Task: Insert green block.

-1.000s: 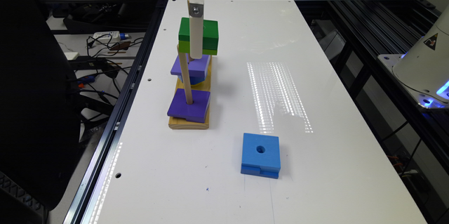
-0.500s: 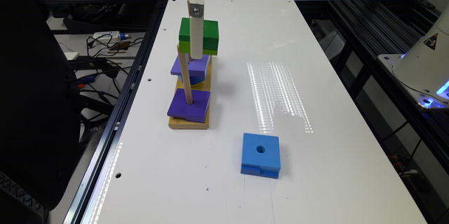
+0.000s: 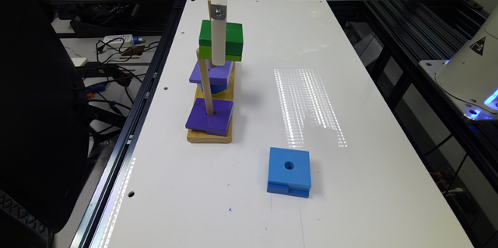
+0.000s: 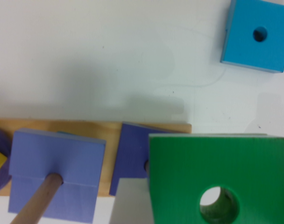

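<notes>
Nearest you in the exterior view lay the blue block (image 3: 289, 171) on the white table (image 3: 350, 201), well apart from the wooden base (image 3: 210, 136). On that base sat a purple block (image 3: 209, 116) threaded on the near peg (image 3: 204, 81), then a second purple block (image 3: 212, 73) behind it. Your gripper (image 3: 218, 51) held the green block (image 3: 221, 40) raised above the near purple block's end of the base, one white finger down its front face; the claw was closed on the block's width. The wrist view showed you the green block's centre hole (image 4: 218, 203) from above, which the exterior view did not. No peg showed through it.
</notes>
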`<move>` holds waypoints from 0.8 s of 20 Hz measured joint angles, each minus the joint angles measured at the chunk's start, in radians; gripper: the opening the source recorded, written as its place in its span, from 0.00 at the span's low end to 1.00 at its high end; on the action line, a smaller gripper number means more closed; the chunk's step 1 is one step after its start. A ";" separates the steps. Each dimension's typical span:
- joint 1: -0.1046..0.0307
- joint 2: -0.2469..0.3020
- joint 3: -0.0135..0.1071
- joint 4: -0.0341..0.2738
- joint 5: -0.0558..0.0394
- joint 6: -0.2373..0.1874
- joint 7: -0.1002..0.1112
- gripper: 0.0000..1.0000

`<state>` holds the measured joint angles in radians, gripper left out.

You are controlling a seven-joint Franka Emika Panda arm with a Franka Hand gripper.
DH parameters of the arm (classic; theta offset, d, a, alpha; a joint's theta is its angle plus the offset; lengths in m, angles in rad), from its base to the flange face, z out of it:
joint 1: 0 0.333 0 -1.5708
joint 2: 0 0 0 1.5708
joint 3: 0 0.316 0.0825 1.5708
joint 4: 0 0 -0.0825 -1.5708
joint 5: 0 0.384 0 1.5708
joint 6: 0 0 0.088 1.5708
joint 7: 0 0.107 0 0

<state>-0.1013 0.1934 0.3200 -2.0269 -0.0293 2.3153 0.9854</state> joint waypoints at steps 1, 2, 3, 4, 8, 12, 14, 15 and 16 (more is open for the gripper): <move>0.000 0.000 0.000 0.000 0.0000 0.000 0.000 0.00; 0.000 0.000 0.000 0.000 0.0000 0.000 0.000 0.00; 0.000 0.000 0.000 0.000 0.0000 0.000 0.000 0.00; 0.000 0.000 0.000 0.000 0.0000 0.000 0.000 0.00; -0.002 0.000 -0.003 0.000 0.0000 0.000 -0.003 0.00; -0.008 0.000 -0.003 0.000 0.0000 0.000 -0.006 0.00; -0.012 0.000 -0.003 0.000 0.0000 0.000 -0.008 0.00; -0.015 0.000 -0.004 0.000 0.0000 0.000 -0.010 0.00; -0.017 0.000 -0.004 0.000 0.0000 0.000 -0.012 0.00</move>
<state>-0.1186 0.1934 0.3164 -2.0269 -0.0293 2.3153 0.9731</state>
